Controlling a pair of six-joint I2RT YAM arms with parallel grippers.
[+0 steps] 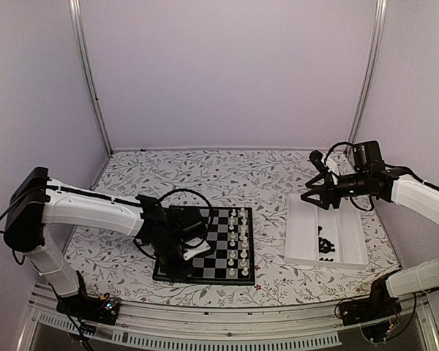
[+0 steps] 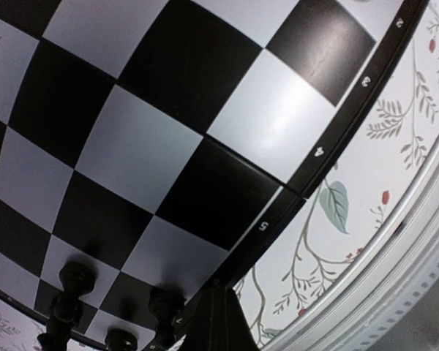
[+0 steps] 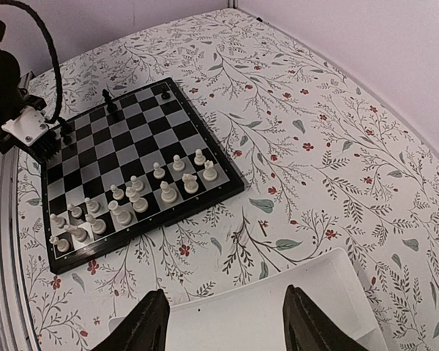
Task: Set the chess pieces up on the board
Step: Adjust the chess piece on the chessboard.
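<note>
1. top view: the board (image 1: pixel 218 235) sits mid-bench, close to the near edge. white pieces (image 1: pixel 238 241) fill its two columns on the right-edge side. left gripper (image 1: pixel 192 257) is low over the board's left-edge side; can't tell the finger state here. a white tray (image 1: pixel 298 235) lies toward the right edge, with a cluster of black chess pieces (image 1: pixel 325 246) in its near half. right gripper (image 1: pixel 312 193) hangs above the tray's far end, fingers spread.
2. left wrist: close on the board (image 2: pixel 168 146), with its numbered border against the floral cloth (image 2: pixel 366 183). three chess pieces (image 2: pixel 72 289) stand on squares at the bottom of frame. both dark fingers show, pressed together.
3. right wrist: both fingers (image 3: pixel 152 322) are wide apart with nothing between them, and the tray (image 3: pixel 263 311) is just below. the board (image 3: pixel 143 146) is beyond it. white pieces (image 3: pixel 164 191) stand in two rows on its near side. a few chess pieces (image 3: pixel 111 102) stand on the opposite side, next to the left gripper (image 3: pixel 55 135).
</note>
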